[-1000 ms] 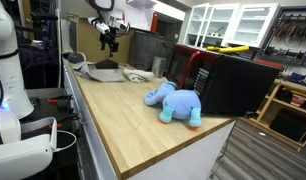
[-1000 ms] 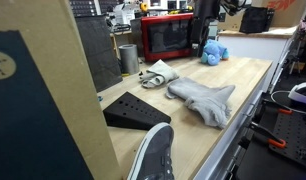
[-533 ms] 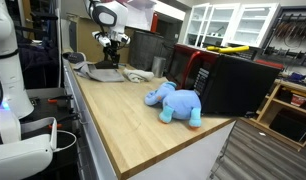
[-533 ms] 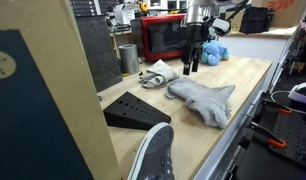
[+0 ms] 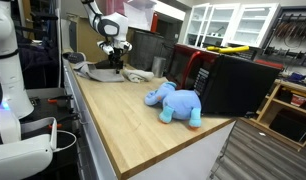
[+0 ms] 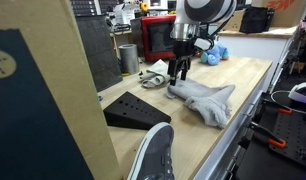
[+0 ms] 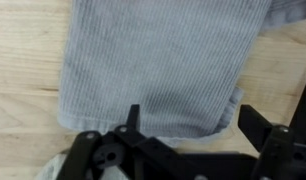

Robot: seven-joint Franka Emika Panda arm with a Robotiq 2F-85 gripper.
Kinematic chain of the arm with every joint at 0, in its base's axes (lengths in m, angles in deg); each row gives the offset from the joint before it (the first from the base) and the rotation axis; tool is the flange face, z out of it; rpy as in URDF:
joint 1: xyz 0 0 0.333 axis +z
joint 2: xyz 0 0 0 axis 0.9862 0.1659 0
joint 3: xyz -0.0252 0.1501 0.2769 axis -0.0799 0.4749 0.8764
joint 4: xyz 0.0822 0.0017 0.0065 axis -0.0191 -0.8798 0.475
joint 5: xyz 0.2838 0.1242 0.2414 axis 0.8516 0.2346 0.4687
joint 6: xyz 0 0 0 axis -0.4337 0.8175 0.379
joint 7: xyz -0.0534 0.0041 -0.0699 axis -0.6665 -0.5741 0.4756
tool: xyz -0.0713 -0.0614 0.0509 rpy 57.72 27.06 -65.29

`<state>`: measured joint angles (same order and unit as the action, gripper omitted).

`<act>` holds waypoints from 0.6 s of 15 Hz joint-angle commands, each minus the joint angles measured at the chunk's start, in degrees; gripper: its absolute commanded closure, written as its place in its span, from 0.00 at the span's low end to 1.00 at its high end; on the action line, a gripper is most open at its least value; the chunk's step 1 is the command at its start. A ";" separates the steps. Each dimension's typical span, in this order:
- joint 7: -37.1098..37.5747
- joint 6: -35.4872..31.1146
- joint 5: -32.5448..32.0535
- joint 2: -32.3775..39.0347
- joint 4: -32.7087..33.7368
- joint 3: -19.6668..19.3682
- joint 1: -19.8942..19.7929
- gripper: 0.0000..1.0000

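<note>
Wooden bench (image 5: 113, 125): gripper (image 6: 177, 72) wide open, empty, over grey cloth (image 6: 205, 100); blue plush elephant (image 5: 175, 103) well apart.

gripper (image 6: 178, 72): over cloth (image 6: 205, 102) end | cloth: flat on table (image 6: 248, 75) | plush toy (image 6: 214, 52), wedge (image 6: 133, 110): opposite sides of gripper, well apart

A long light wooden worktop (image 5: 123, 115) runs through a cluttered workshop, with white glass-fronted cabinets (image 5: 228, 22) behind it and a tool-hung pegboard (image 5: 293, 35) alongside.
</note>
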<state>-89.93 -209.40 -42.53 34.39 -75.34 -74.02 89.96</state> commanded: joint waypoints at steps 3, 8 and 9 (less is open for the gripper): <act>8.86 -3.88 -9.43 5.84 2.92 -0.05 0.28 0.41; 14.21 -5.72 -15.59 6.58 3.32 -0.74 0.74 0.78; 14.89 -6.17 -15.88 6.53 3.62 -0.62 0.79 0.87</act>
<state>-78.27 -213.30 -55.91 39.78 -72.62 -74.18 90.08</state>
